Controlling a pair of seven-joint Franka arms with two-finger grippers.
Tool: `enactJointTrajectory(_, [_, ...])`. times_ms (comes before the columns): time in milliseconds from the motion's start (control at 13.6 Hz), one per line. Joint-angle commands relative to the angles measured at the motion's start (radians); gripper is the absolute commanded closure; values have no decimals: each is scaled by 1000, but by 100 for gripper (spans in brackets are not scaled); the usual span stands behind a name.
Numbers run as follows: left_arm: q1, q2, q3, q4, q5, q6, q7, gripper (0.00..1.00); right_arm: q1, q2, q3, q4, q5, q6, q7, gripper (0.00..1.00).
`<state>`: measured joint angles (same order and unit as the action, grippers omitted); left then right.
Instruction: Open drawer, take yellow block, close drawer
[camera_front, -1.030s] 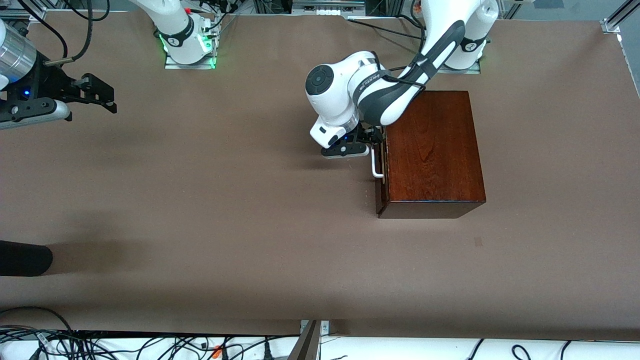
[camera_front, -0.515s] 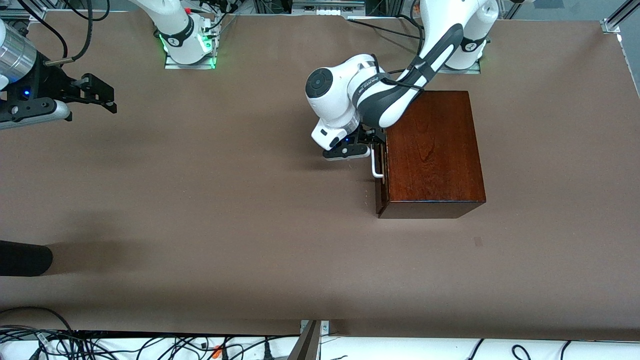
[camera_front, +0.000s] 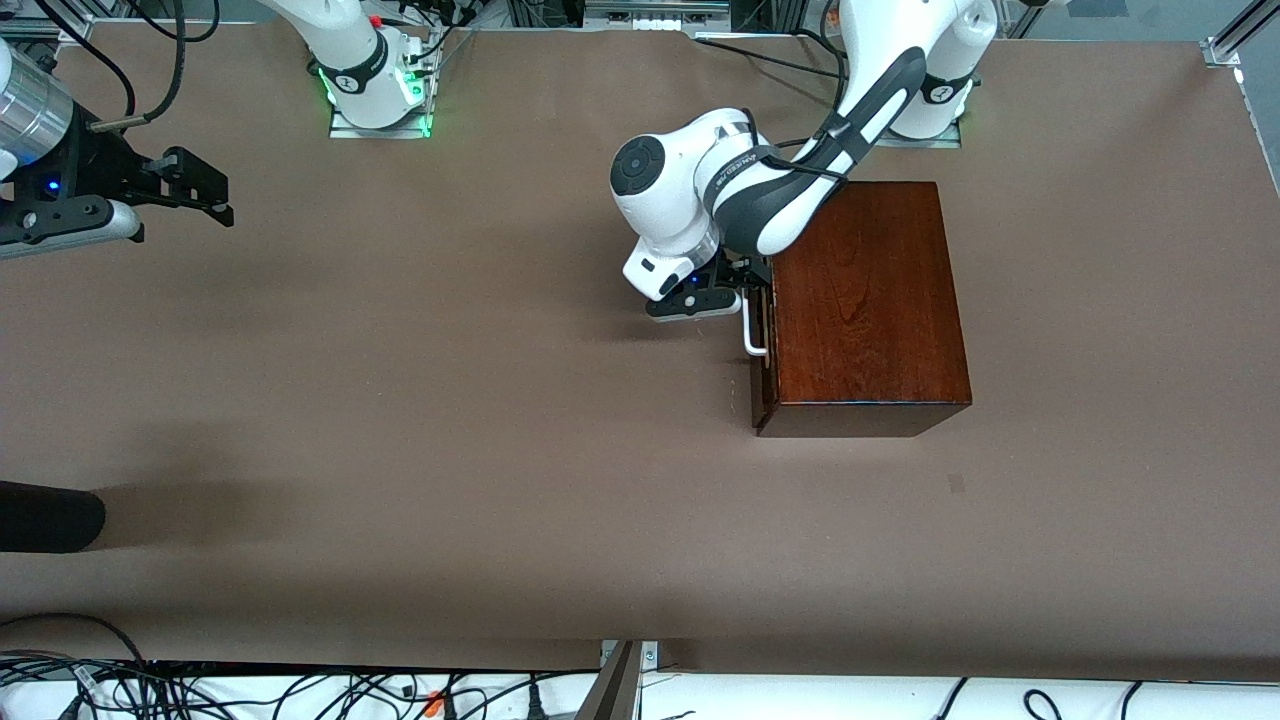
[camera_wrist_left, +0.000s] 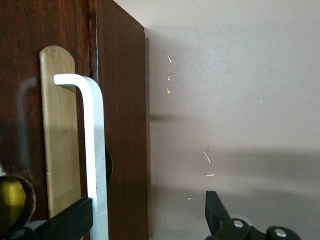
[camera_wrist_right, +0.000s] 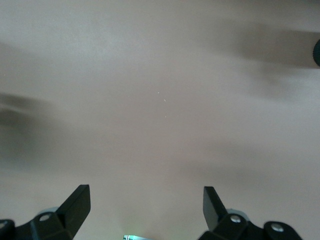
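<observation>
The dark reddish-brown box (camera_front: 865, 300) stands on the table toward the left arm's end. The drawer (camera_front: 760, 345) sits pushed in, its white bar handle (camera_front: 750, 335) on the front. My left gripper (camera_front: 752, 280) is at the handle's end farther from the front camera. In the left wrist view the gripper (camera_wrist_left: 150, 210) is open wide. One finger (camera_wrist_left: 70, 220) lies against the white handle (camera_wrist_left: 95, 140) and the other finger (camera_wrist_left: 215, 210) is out over the table. The yellow block is partly visible in the left wrist view. My right gripper (camera_front: 205, 187) waits open over bare table at the right arm's end, nothing between its fingertips (camera_wrist_right: 146, 197).
A dark rounded object (camera_front: 50, 515) pokes in at the table's edge at the right arm's end. Cables (camera_front: 300, 690) run along the edge nearest the front camera. The arm bases (camera_front: 375, 90) stand along the edge farthest from it.
The left gripper has hardly moved. The right arm has not moved.
</observation>
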<state>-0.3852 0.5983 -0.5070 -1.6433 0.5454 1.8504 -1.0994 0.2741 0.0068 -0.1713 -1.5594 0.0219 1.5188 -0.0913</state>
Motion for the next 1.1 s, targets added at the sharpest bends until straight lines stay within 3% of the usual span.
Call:
enactJointTrajectory(0, [-17,20,5,8,51,-8,-28,0,-6,2,3,10,-7,-14,8,0])
enactJointTrajectory(1030, [-31,38,7,37,93,-53,-30,0,-7,2,3,10,-7,-14,8,0])
